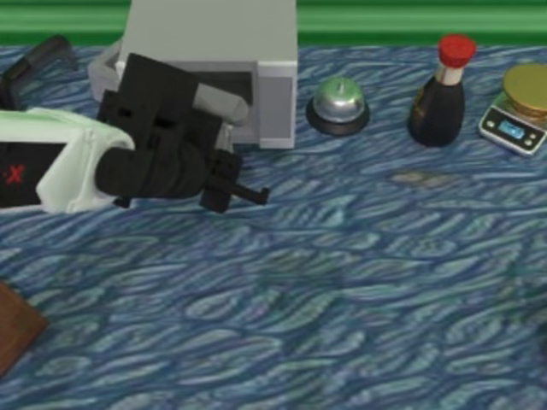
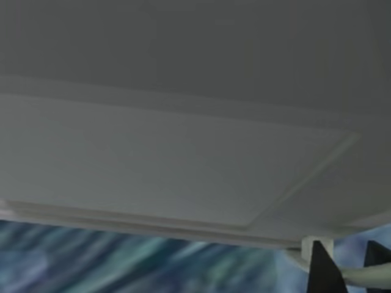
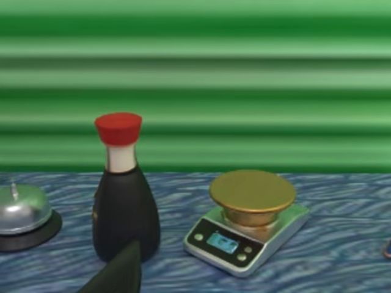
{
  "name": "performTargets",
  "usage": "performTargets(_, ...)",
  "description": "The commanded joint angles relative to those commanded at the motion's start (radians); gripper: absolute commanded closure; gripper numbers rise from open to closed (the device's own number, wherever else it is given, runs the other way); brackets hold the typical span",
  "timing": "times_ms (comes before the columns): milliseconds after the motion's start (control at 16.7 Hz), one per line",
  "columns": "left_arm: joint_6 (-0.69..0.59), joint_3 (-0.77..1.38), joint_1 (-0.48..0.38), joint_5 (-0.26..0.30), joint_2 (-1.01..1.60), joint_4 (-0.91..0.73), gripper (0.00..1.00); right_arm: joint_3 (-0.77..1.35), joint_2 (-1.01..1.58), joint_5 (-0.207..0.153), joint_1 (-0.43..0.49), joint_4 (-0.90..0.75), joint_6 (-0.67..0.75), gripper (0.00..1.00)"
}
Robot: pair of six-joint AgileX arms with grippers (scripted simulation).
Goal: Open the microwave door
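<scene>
The light-grey microwave (image 1: 214, 34) stands at the back left of the table, its control strip (image 1: 278, 102) facing the front. The microwave door (image 2: 153, 159) is swung partly out from its left side, and a dark cavity (image 1: 242, 85) shows behind it. In the top view my left arm hides most of the door. My left gripper (image 1: 235, 184) is in front of the oven. In the left wrist view that gripper (image 2: 348, 268) is shut on the pale bar handle (image 2: 366, 279), one black finger on each side. Only a dark part of my right gripper (image 3: 122, 274) shows.
Right of the microwave stand a silver call bell (image 1: 338, 104), a dark soy sauce bottle (image 1: 440, 94) with a red cap, and a small digital scale (image 1: 515, 115) with a gold dish. A brown board corner (image 1: 13, 329) lies at the front left. A green wall runs along the back.
</scene>
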Motion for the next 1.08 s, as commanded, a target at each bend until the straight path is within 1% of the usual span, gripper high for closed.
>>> performTargets(720, 0.0, 0.0, 0.0, 0.0, 0.0, 0.0, 1.0, 0.0, 0.0, 0.0, 0.0, 0.0, 0.0, 0.0)
performTargets(840, -0.002, 0.001, -0.006, 0.01, 0.0, -0.001, 1.0, 0.0, 0.0, 0.0, 0.0, 0.0, 0.0, 0.0)
performTargets(1080, 0.041, -0.018, 0.016, 0.041, -0.019, 0.001, 1.0, 0.0, 0.0, 0.0, 0.0, 0.0, 0.0, 0.0)
